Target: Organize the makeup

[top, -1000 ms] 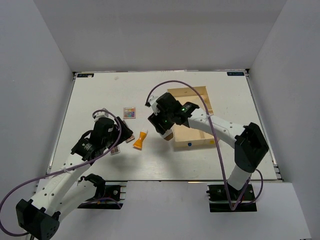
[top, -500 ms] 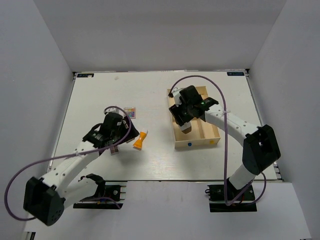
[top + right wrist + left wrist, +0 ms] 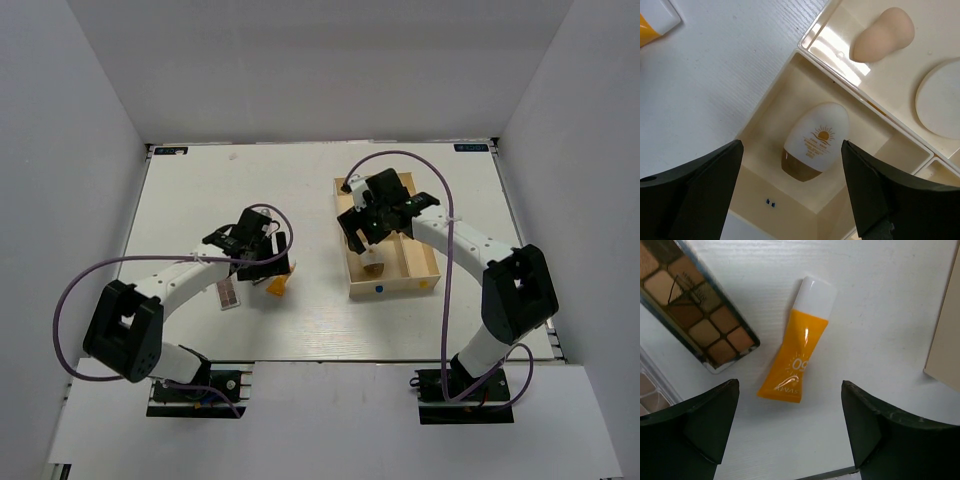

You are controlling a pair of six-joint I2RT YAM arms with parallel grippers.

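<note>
The orange tube (image 3: 797,352) with a white cap lies on the table, and its tail end is between the fingers of my open left gripper (image 3: 789,410). In the top view the tube (image 3: 277,287) shows just below the left gripper (image 3: 278,262). A long brown palette (image 3: 695,315) lies beside the tube. My right gripper (image 3: 792,150) is open and empty above the white egg-shaped item (image 3: 815,140), which lies in the near compartment of the cream box (image 3: 415,270). A peach sponge (image 3: 883,35) and the round cream disc (image 3: 940,100) lie in the adjoining compartment. The small square colourful palette is hidden under the left arm.
A second long palette (image 3: 229,294) lies on the table left of the tube. The box's side wall (image 3: 945,340) stands close to the right of the tube. The table is walled in by white panels on three sides.
My right gripper carried the egg-shaped item to the box and let it go in the near compartment. My left gripper moved right, over the orange tube.
</note>
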